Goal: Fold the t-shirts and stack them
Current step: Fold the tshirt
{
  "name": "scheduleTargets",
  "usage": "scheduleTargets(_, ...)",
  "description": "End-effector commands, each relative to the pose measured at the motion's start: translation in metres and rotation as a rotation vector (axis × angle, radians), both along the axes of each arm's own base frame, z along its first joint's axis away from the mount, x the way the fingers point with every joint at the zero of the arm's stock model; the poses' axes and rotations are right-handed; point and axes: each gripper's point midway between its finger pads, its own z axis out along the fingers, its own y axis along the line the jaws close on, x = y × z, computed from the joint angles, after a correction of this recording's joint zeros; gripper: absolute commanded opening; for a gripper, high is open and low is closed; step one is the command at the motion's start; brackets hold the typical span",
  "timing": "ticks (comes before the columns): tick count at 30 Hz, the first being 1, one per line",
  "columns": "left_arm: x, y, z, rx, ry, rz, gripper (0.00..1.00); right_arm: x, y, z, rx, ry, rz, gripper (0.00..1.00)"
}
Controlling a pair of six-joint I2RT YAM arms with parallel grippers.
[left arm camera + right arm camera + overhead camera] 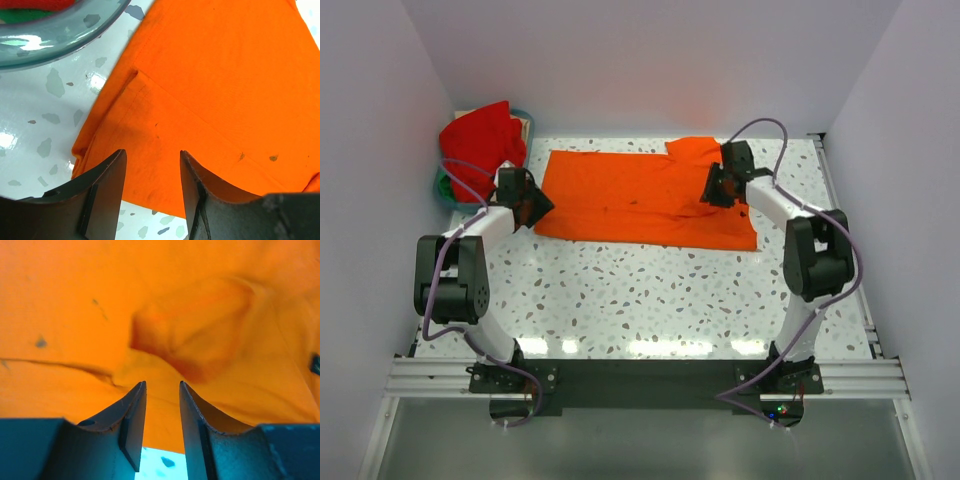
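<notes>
An orange t-shirt (640,198) lies spread and partly folded across the far half of the table. My left gripper (535,205) is open just above its near-left corner; in the left wrist view the gripper (152,156) frames the shirt's hem (165,150) with nothing between the fingers. My right gripper (713,188) is open over the shirt's right part, near a bunched sleeve (695,150). In the right wrist view the gripper (162,385) hovers over wrinkled orange cloth (190,335), holding nothing. A pile of red t-shirts (480,135) fills a basket at the far left.
The teal basket (445,190) stands at the far left corner, its rim showing in the left wrist view (60,40). White walls close in the table on the left, back and right. Bare speckled tabletop (650,290) lies between the shirt and the arm bases.
</notes>
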Motion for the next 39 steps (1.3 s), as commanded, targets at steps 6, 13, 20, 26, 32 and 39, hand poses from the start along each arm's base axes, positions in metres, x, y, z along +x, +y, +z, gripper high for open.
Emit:
scheduleTargets(6,0.009,0.001,0.023,0.000,-0.082,-0.007,0.52,-0.039,-0.038,-0.014,-0.132,-0.037,-0.068,0.29)
scheduleTargets(13,0.011,-0.006,0.018,-0.029,-0.079,-0.021,0.52,-0.024,-0.037,-0.034,-0.160,-0.019,-0.054,0.27)
scheduleTargets(20,0.014,-0.004,0.016,-0.018,-0.073,-0.021,0.52,0.002,-0.033,-0.036,-0.178,-0.021,-0.049,0.29)
scheduleTargets(26,0.018,-0.003,0.018,-0.011,-0.076,-0.023,0.52,0.028,-0.025,-0.025,-0.173,-0.048,-0.038,0.31)
scheduleTargets(32,0.019,-0.004,0.015,-0.012,-0.068,-0.026,0.52,0.050,-0.010,-0.022,-0.138,-0.062,-0.001,0.35)
scheduleTargets(39,0.019,-0.005,0.020,-0.015,-0.076,-0.031,0.53,0.066,0.008,-0.015,-0.069,-0.097,0.047,0.40)
